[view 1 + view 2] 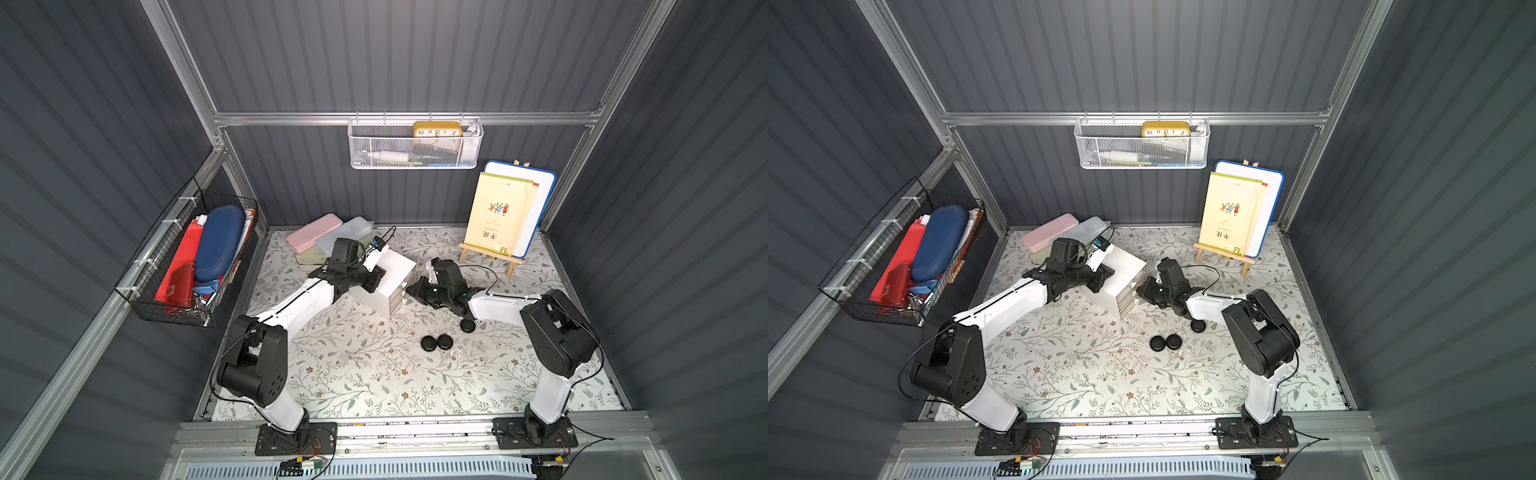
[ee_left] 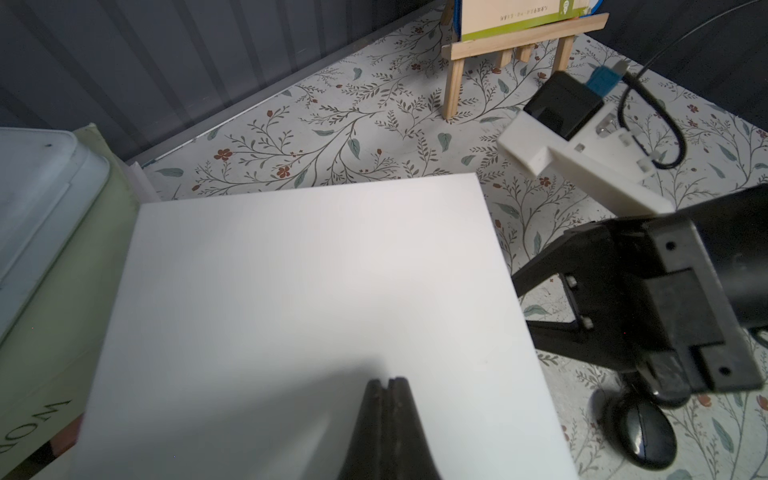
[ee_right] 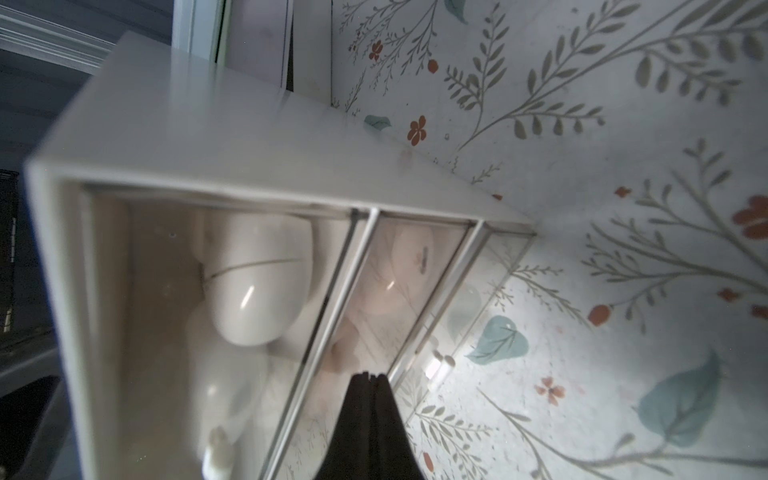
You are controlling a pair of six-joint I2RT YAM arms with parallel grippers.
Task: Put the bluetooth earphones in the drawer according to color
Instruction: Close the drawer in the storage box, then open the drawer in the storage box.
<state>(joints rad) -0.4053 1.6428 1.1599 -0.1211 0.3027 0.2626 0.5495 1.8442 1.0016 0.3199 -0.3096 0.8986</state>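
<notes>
Three black earphone cases sit on the mat, two side by side; the cabinet has three drawers; left claw and right claw are both pinched shut, empty.

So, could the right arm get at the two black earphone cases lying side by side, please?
Probably yes: the two black cases lie on bare mat close by, nothing over them. The right claw, shut at the drawer front, must first back off and open.
</notes>
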